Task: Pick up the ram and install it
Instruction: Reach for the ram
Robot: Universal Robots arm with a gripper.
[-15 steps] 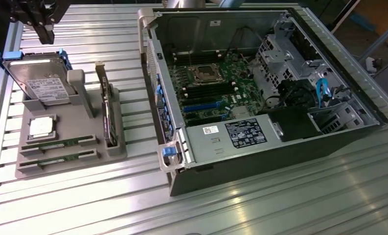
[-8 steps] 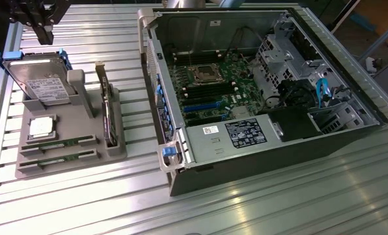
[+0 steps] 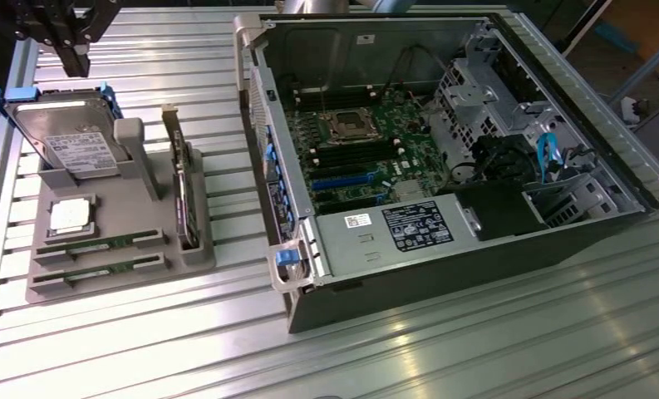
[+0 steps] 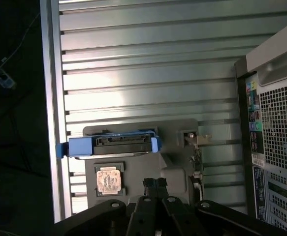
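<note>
At the near end of the grey plastic tray (image 3: 196, 259), as the exterior view sees it, a ram stick (image 3: 90, 274) stands on its long edge in a raised slotted holder, and a second ram stick (image 3: 96, 244) stands just behind it in a matching holder. Both are thin green boards with small dark chips. Their long axes run across the tray, roughly from the exterior view's left to its right and parallel to each other. Behind them a square silver processor (image 3: 72, 214) sits flat in its pocket. Further back a hard drive (image 3: 69, 145) in a blue frame leans upright in a stand. A dark card (image 3: 183, 187) stands on edge along the tray's side nearer the computer (image 3: 474, 274). The computer is a black metal case lying open, with its green board and wiring exposed. Everything rests on a ribbed, shiny aluminium table (image 3: 474, 349). Farthest back, the black gripper (image 3: 76, 65) hangs above the far end of the tray, beyond the hard drive. In the wrist view the gripper (image 4: 155, 184) has its fingers pressed together with nothing between them. The ram sticks therefore lie well apart from the jaws, at the opposite end of the tray, past the drive and the processor, and I judge neither has been touched.
</note>
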